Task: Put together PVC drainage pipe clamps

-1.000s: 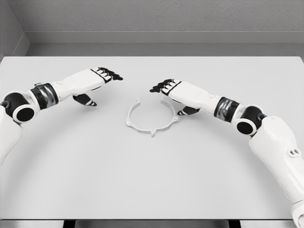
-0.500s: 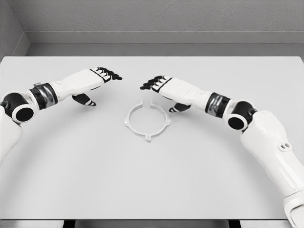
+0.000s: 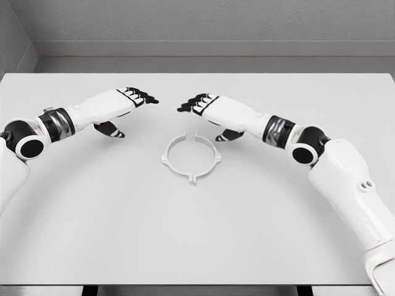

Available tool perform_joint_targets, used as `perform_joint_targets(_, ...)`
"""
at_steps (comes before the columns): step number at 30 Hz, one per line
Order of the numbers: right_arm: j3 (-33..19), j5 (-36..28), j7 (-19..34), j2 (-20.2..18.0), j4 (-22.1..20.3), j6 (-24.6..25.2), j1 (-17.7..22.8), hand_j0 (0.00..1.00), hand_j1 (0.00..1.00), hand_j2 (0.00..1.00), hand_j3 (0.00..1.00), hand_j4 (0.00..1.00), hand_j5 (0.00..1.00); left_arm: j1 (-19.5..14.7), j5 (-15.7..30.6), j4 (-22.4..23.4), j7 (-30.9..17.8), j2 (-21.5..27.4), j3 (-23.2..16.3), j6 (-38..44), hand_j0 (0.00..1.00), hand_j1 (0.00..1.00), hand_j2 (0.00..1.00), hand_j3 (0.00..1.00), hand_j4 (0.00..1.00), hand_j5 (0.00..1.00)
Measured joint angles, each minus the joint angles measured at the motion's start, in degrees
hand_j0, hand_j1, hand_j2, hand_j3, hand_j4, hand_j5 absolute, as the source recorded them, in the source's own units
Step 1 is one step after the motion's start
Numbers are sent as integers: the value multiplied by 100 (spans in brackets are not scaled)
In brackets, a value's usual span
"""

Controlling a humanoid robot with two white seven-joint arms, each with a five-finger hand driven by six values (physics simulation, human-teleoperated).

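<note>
Bench (image 3: 197, 234): pale grey, flat surface filling most of the head view; grey wall behind its far edge.
Pipe clamp (image 3: 191, 158): thin white ring lying flat on the bench, near the centre and slightly toward the far side. It carries small tabs on its left, right and near sides; a narrow gap with two short upturned ends shows at its far side.
Left robot hand (image 3: 137, 97): arm enters from the left edge; hand is above the bench, up and to the left of the pipe clamp, well apart from it. Fingers extended and relaxed, dark tips pointing right, thumb hanging below the palm. Holds nothing.
Right robot hand (image 3: 196, 105): arm enters from the lower right and reaches across; hand is just beyond the far side of the pipe clamp. Fingers extended, loosely spread, dark tips pointing left; thumb below, near the ring's far right edge. Holds nothing; contact with the ring cannot be confirmed.
Hands relative: fingertips face each other with a gap between them.
</note>
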Motion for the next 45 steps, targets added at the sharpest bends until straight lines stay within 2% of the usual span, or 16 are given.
perform_joint_targets(19, 189, -2, 9, 302, 159, 67, -185, 100, 100, 100, 100, 100, 100, -9, 0, 34, -1, 5, 0, 0, 100, 100, 100, 100, 100, 100)
perform_joint_targets(25, -163, -49, 38, -29, -520, 36, 35, 100, 100, 100, 100, 100, 100, -9, 0, 36, 0, 29, 0, 0, 100, 100, 100, 100, 100, 100)
perform_joint_targets(30, -687, -81, 41, -566, -1377, 16, 702, 100, 100, 100, 100, 100, 100, -10, -7, 42, -1, 20, -46, -1, 100, 100, 100, 100, 100, 100)
perform_joint_targets(32, -1086, -95, 43, -870, -1860, 11, 1168, 100, 100, 100, 100, 100, 100, -35, -2, 42, -2, -32, -105, 0, 100, 100, 100, 100, 100, 100)
perform_joint_targets(35, -1730, -194, 31, -1317, -2486, 6, 1485, 100, 100, 100, 100, 100, 100, -35, -6, 106, -5, -182, -158, 0, 100, 100, 100, 100, 100, 100)
perform_joint_targets(37, -1992, -266, 15, -1602, -2677, 1, 1643, 100, 100, 100, 100, 100, 100, -44, -11, 173, -8, -280, -191, 0, 100, 100, 100, 100, 100, 100)
perform_joint_targets(42, -2755, -340, 12, -2017, -2846, -29, 2575, 100, 100, 100, 100, 100, 100, -79, -47, 302, -27, -501, -273, 0, 100, 100, 100, 100, 100, 100)
perform_joint_targets(45, -3101, -359, -21, -2108, -2847, -31, 2716, 100, 100, 100, 100, 100, 100, -149, -61, 434, -29, -626, -336, 1, 100, 100, 100, 100, 100, 100)
